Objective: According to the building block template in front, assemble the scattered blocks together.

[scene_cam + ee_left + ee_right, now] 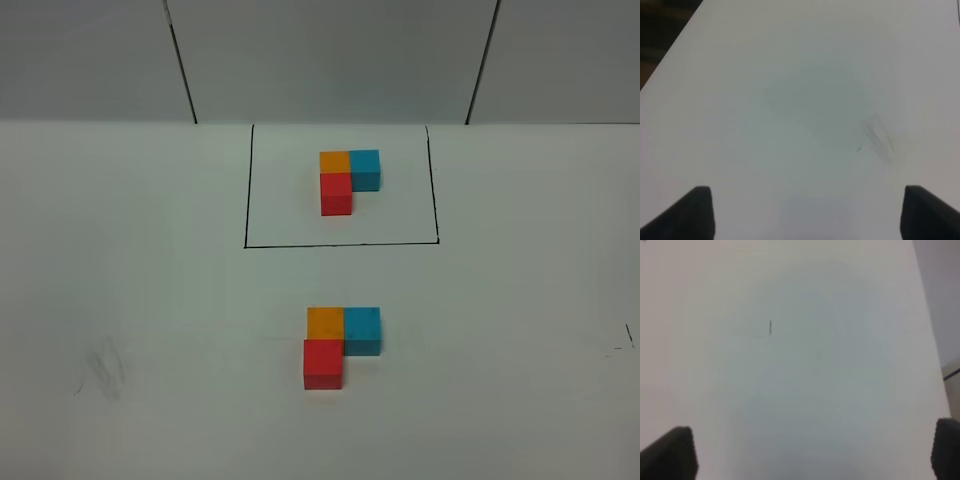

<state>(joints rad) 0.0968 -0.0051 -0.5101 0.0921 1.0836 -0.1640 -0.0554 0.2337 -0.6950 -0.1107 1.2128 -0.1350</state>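
- Blocks first: the three loose matte cubes sit at the middle of the white table (pixel 150 300) in the high view, at 6 o'clock from the framed model and well apart from it.
- Of these, the orange cube (pixel 325 322) touches the light blue cube (pixel 363 330) on its 3 o'clock side, and the red cube (pixel 324 363) touches the orange one on its 6 o'clock side, so they form an L.
- The building block template (pixel 349 178), an L of joined orange, blue and red cubes inside a thin black drawn rectangle (pixel 245 190), shows the same layout; the loose set looks already matched to it, so I judge the assembly essentially done.
- Neither arm shows in the high view.
- The left pincer (pixel 807 212) is spread wide, its dark fingertips (pixel 697 210) far apart over bare table with a faint grey smudge, holding nothing.
- The right pincer (pixel 812 455) is likewise wide apart and holds nothing, over bare table with a short dark pen mark.
- No cube shows in either wrist view, so I cannot tell which arm is nearer; the cluster lies near the table's centre line, about equally placed for both.
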